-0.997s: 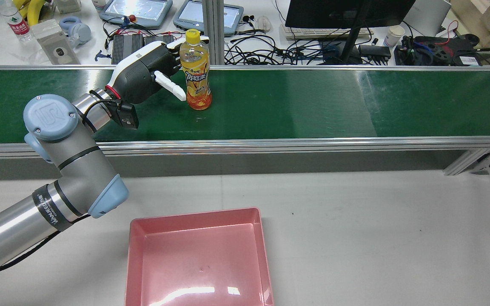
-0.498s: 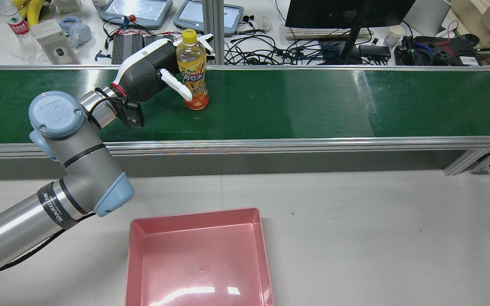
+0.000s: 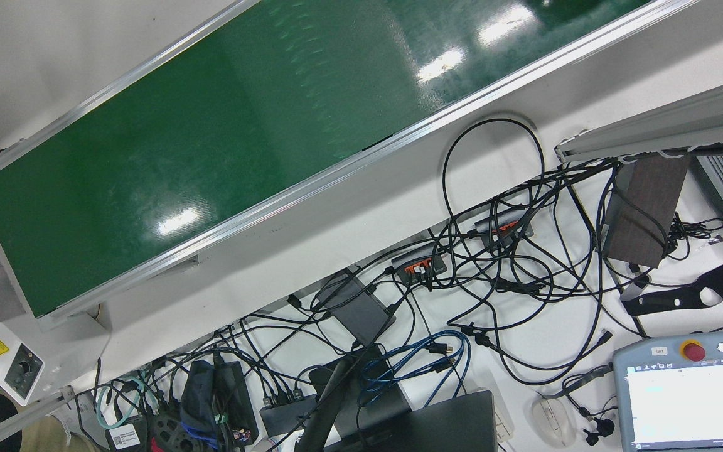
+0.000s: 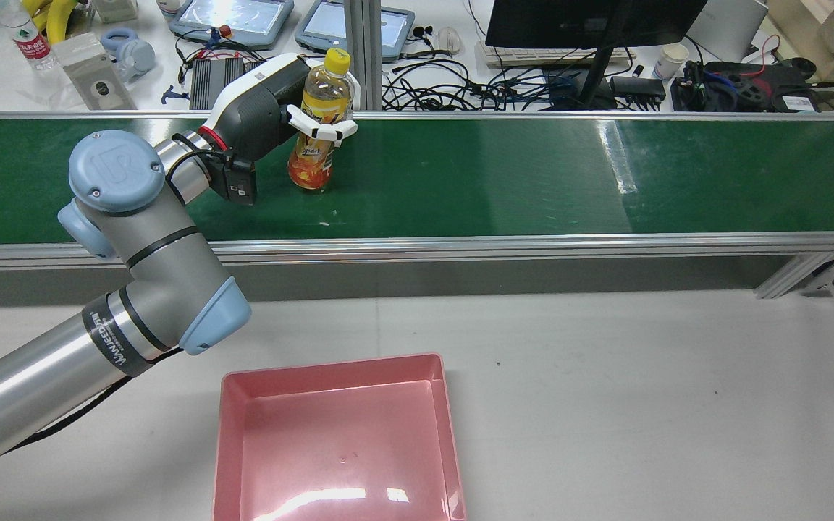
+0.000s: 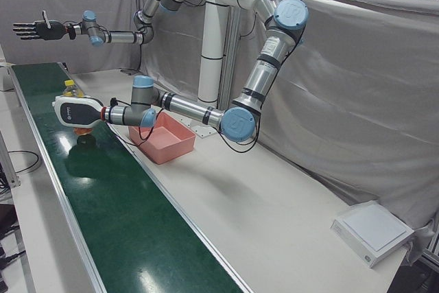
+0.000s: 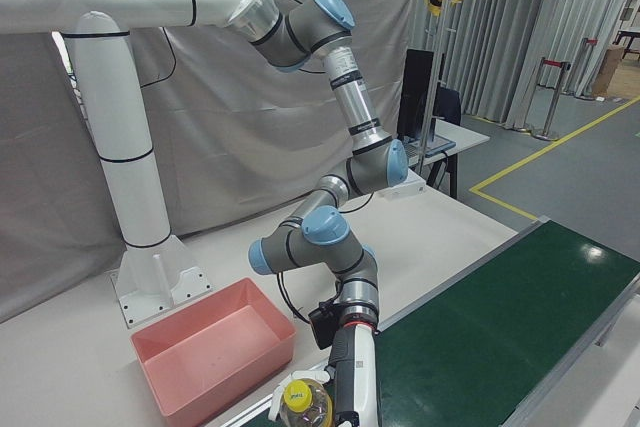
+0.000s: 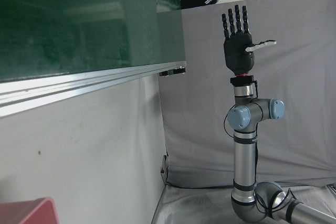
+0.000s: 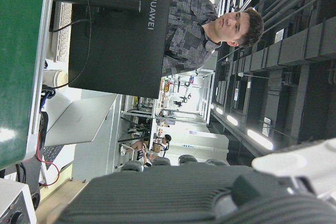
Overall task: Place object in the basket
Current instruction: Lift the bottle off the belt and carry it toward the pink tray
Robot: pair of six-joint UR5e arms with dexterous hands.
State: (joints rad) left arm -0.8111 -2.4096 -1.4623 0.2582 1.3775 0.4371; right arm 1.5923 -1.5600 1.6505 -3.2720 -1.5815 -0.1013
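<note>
Fingers (image 4: pixel 319 129) of the left hand (image 4: pixel 261 108) are wrapping round the bottle (image 4: pixel 318 123), tilting it on the green belt (image 4: pixel 504 177) for carrying to the pink basket (image 4: pixel 337 441) on the bench (image 4: pixel 605 391) (the right hand (image 5: pixel 34 29) is hanging spread, holding nothing).

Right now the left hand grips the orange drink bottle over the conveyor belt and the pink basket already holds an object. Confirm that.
Not quite: the pink basket is empty, as the rear view shows. The left hand does grip the orange drink bottle over the conveyor belt.
</note>
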